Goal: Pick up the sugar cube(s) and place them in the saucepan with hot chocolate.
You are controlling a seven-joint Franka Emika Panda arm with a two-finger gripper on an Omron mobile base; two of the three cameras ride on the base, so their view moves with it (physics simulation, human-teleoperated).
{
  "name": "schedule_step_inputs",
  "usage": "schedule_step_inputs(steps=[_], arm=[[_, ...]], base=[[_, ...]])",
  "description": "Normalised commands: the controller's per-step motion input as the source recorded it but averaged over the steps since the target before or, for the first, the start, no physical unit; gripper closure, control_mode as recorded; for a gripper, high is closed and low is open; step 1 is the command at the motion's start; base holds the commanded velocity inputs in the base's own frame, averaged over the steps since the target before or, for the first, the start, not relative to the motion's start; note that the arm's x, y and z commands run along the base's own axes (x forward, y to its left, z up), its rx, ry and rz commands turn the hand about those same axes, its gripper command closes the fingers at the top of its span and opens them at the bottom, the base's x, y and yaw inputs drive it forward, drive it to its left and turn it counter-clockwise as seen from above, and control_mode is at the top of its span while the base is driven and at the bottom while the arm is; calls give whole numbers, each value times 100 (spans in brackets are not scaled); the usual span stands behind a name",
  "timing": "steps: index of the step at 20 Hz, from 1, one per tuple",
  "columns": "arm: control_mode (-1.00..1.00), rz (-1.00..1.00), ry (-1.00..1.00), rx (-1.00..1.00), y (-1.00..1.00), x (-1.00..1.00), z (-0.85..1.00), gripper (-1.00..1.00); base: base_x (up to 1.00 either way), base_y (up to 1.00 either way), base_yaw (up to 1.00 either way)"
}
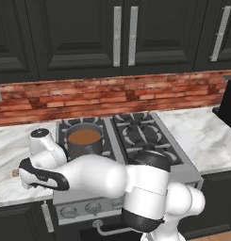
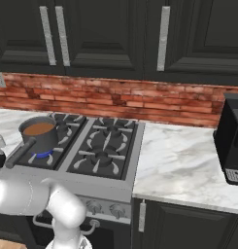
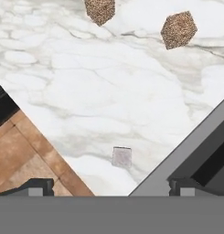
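In the hand view, two brownish speckled sugar cubes (image 3: 100, 10) (image 3: 178, 29) lie on the white marble counter (image 3: 109, 87) near the top edge. A pale grey-white sugar cube (image 3: 121, 156) lies lower, close to the counter's front edge. My gripper (image 3: 111, 187) hangs above it, open, fingertips (image 3: 35, 186) wide apart and holding nothing. In the left base view the hand (image 1: 29, 176) hovers over the counter left of the stove, beside one brownish cube (image 1: 15, 173). The saucepan (image 1: 84, 139) (image 2: 39, 132) with orange-brown hot chocolate stands on the front left burner, handle (image 2: 18, 153) pointing forward.
The stove (image 1: 136, 136) has a grey front edge (image 3: 195, 146) right beside the gripper. Wooden floor (image 3: 17, 155) shows past the counter's edge. A dark appliance (image 2: 232, 146) stands on the right counter. Brick wall and dark cabinets are behind.
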Motion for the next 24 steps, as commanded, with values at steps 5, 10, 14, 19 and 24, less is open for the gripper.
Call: schedule_step_inputs(steps=[5,10,14,19,24], arm=[[-100,0,0,0,0,0,-19,-100],[-100,0,0,0,0,4,-7,-100],[-100,0,0,0,0,8,-9,-100],[-100,0,0,0,0,5,-15,-100],[-100,0,0,0,2,0,-10,-100]], base=[[0,0,0],[0,0,0],[0,0,0],[0,0,0],[0,0,0]])
